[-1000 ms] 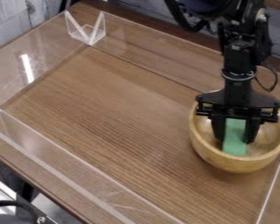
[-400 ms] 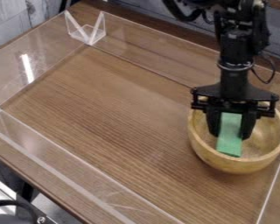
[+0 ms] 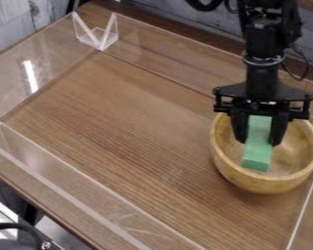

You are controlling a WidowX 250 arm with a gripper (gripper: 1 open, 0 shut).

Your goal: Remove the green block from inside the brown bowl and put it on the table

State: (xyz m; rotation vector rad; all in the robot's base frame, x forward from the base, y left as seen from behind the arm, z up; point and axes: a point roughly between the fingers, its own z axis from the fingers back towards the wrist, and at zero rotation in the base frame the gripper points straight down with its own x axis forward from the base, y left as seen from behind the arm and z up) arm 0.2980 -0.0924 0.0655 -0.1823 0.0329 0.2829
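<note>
The green block [image 3: 258,148] is showing as a long, narrow bar of plain mid-green, its colour slightly cool and minty against the tan wood around it. Its near end is reaching down toward the near part of the brown bowl [image 3: 261,186], and its far end is disappearing between the dark fingers of the gripper [image 3: 260,121]. The visible face is looking smooth and even, with straight long edges and a squared near end, and no marking is showing on it at this size. It is running mostly from near to far, leaning slightly to the right toward its far end.

The gripper is closing on the far part of the block, its black fingers covering that end, so the full length is staying hidden. The block is sitting within the bowl's outline; whether its near end is touching the bowl's floor, I cannot tell.

The bowl is standing at the right side of the table [image 3: 120,117], a round, light tan piece with a thick rim, its inside paler on the right. The black arm [image 3: 266,59] is coming in from the far right, above the bowl. A small clear plastic piece [image 3: 97,31] is standing at the far left of the wood-grain tabletop.
</note>
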